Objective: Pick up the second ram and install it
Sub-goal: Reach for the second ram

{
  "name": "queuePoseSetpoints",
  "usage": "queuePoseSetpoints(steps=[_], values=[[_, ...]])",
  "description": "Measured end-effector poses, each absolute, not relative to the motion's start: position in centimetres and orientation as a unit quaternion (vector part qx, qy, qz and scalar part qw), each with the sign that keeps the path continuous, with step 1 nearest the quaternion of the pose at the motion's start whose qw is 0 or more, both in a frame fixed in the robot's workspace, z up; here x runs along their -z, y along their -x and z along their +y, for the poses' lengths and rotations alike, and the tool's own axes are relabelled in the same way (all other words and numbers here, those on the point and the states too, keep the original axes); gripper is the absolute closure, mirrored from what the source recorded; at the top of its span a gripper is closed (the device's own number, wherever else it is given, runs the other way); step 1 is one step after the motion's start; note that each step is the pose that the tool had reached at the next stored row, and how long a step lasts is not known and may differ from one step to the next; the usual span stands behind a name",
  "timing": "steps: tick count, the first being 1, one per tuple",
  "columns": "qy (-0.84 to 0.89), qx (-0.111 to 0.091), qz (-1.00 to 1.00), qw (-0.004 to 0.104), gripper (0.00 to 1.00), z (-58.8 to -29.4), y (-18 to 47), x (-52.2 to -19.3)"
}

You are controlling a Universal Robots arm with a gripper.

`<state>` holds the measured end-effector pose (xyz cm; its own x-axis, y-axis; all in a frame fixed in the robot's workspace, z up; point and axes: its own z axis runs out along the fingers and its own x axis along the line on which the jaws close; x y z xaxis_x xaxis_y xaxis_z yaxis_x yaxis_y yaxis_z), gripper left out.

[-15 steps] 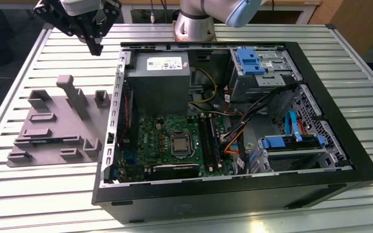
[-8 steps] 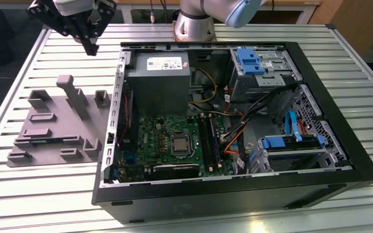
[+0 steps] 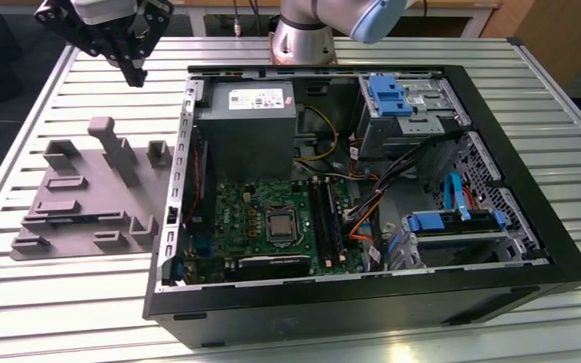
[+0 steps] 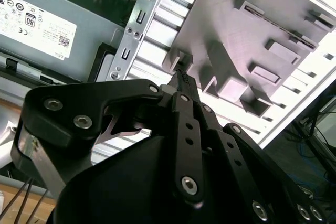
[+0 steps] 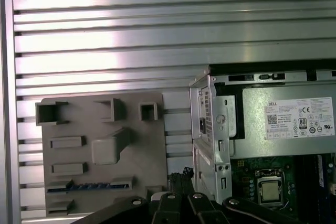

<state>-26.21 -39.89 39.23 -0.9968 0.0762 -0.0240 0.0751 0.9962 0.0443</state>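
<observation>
The ram (image 5: 86,186) appears in the first wrist view as a thin dark strip with bluish spots, standing edge-on in a long slot of the grey fixture plate (image 5: 147,145). My gripper (image 3: 134,76) hangs high over the table's far corner on the exterior view's left, beyond the fixture plate (image 3: 88,189) and apart from it. Its fingers meet at the tips with nothing between them, as both wrist views show for the gripper (image 4: 180,77) (image 5: 181,174). The black memory slots (image 3: 328,219) lie on the green motherboard (image 3: 260,204) inside the open computer case (image 3: 371,299).
The fixture plate carries several raised blocks and a tall post (image 3: 119,155). In the case, a grey power supply (image 3: 248,121) sits at the far side, with drive bays with blue brackets (image 3: 386,94) and loose cables on the exterior view's right. The ribbed metal table (image 3: 69,302) surrounds them.
</observation>
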Motion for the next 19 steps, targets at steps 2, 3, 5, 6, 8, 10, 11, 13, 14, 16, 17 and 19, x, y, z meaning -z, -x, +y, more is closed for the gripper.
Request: queuePoseSetpoints(steps=[2,3,5,6,8,10,11,13,14,16,17,19], values=[[-0.038,-0.022,0.999,0.013,0.89,-39.9,26.4,-39.2],[-0.038,-0.022,0.999,0.013,0.89,-39.9,26.5,-39.2],[-0.038,-0.022,0.999,0.013,0.89,-39.9,26.7,-39.2],[-0.038,-0.022,0.999,0.013,0.89,-39.9,26.8,-39.2],[-0.038,-0.022,0.999,0.013,0.89,-39.9,27.0,-39.2],[-0.038,-0.022,0.999,0.013,0.89,-39.9,27.1,-39.2],[-0.038,-0.022,0.999,0.013,0.89,-39.9,27.2,-39.2],[-0.038,-0.022,0.999,0.013,0.89,-39.9,27.4,-39.2],[-0.038,-0.022,0.999,0.013,0.89,-39.9,27.5,-39.2],[-0.038,-0.022,0.999,0.013,0.89,-39.9,27.7,-39.2],[-0.038,-0.022,0.999,0.013,0.89,-39.9,27.8,-39.2],[-0.038,-0.022,0.999,0.013,0.89,-39.9,27.9,-39.2]])
